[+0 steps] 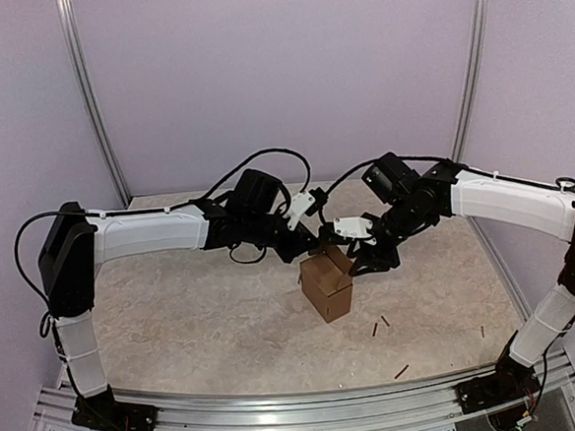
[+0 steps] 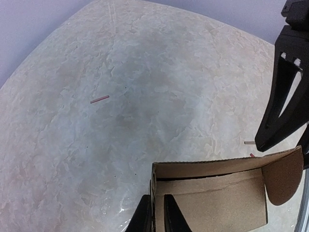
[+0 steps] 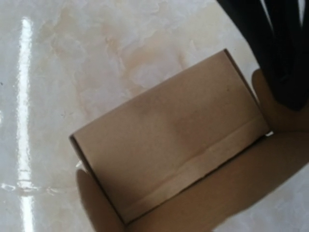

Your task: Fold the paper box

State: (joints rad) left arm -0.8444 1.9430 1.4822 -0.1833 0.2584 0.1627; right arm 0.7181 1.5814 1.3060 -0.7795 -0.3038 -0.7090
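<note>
Box (image 1: pixel 326 284) stands mid-table (image 1: pixel 176 312), top open, one flap up. Left gripper (image 2: pixel 155 200) is pinched on a side wall. Right gripper (image 1: pixel 371 257) sits close beside the box, jaws open. Cardboard looks light, stiff, crushable: grip wall edges, press flaps along creases.

The left gripper (image 2: pixel 155 202) reaches to the far left side of the paper box (image 1: pixel 327 290), jaws pinching one wall. The right gripper (image 1: pixel 371 259) hangs just beside its right side, jaw spacing unclear.
</note>
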